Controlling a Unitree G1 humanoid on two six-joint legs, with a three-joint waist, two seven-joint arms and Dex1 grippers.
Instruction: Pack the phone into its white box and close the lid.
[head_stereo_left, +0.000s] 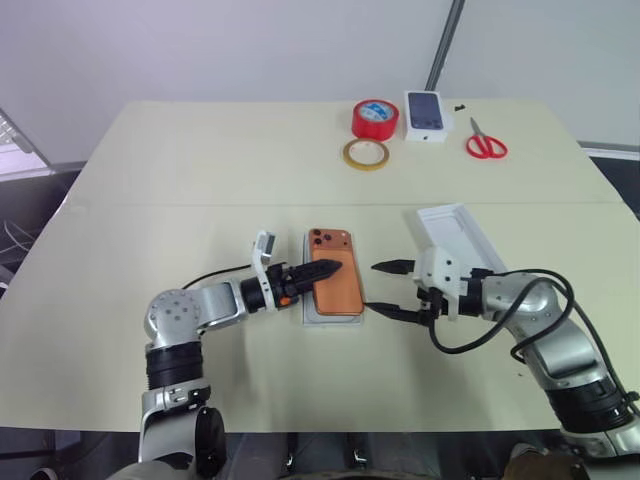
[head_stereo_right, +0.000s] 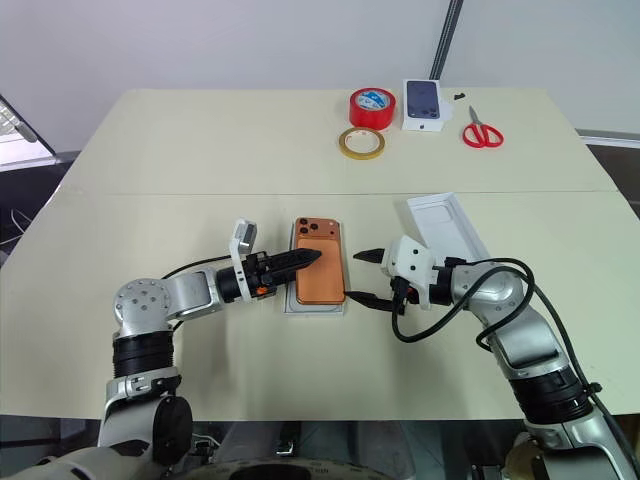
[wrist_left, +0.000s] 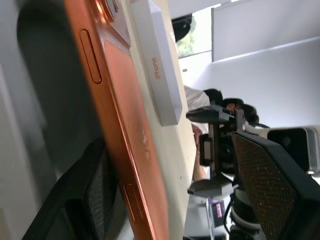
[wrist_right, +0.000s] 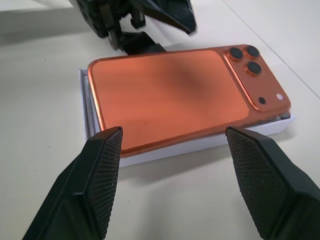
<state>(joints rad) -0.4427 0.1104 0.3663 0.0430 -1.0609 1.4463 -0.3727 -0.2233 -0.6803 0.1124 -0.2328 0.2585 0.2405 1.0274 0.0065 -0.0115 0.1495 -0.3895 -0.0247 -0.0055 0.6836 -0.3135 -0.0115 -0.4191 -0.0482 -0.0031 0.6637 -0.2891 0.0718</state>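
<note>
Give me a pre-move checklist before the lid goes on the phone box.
1. Phone inside the white box: lies on it back up, not sunk flush; not ok.
2. Left gripper off the phone: one finger over it, contact cannot tell.
3. Right gripper empty and open: ok.
4. Lid within reach beside the right gripper, hollow up: ok.
5. Tape rolls and scissors far from the box: ok.

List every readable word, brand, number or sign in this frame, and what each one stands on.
"iPhone": on the side wall of the lid, in the left wrist view.
Red tape roll: a blue-white mark on its top face, too small to read.
Small white box: a printed dark phone picture, no legible text.
Nothing else is readable.
</note>
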